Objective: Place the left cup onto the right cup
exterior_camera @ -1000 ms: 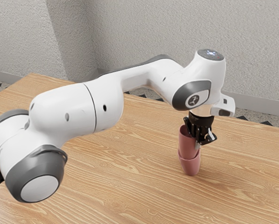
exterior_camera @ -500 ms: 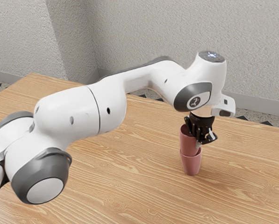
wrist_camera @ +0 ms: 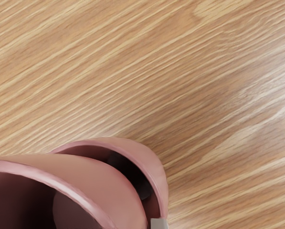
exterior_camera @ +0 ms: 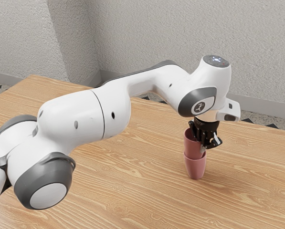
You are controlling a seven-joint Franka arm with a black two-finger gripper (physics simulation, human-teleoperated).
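The white arm (exterior_camera: 147,90) comes in from 9 o'clock in the exterior view and bends down over the wooden worktop (exterior_camera: 132,186), ending in the black hand (exterior_camera: 206,137). The hand points steeply down and is clenched on the rim of the upper cup (exterior_camera: 191,144), at the rim's 3 o'clock side. One finger sits against the outer wall; the other seems to reach inside the mouth.

The upper cup is dusky pink. Its lower part is sunk into the mouth of the lower cup (exterior_camera: 196,168), a second pink cup of the same shade directly at its 6 o'clock. The upper cup leans a little, with its rim tipped toward 11 o'clock, so the two are nested but not quite in line. The lower cup stands upright on the worktop, at about 4 o'clock from the middle of the exterior view, with a soft shadow round its foot.

In the wrist view the upper cup (wrist_camera: 75,179) lies close under the hand as a broad pink rim. The rim of the lower cup (wrist_camera: 154,167) curves just outside it, with a dark gap between the two walls. Bare wood grain of the worktop (wrist_camera: 156,71) lies beyond both cups. A grey speckled wall (exterior_camera: 180,28) stands behind the worktop.
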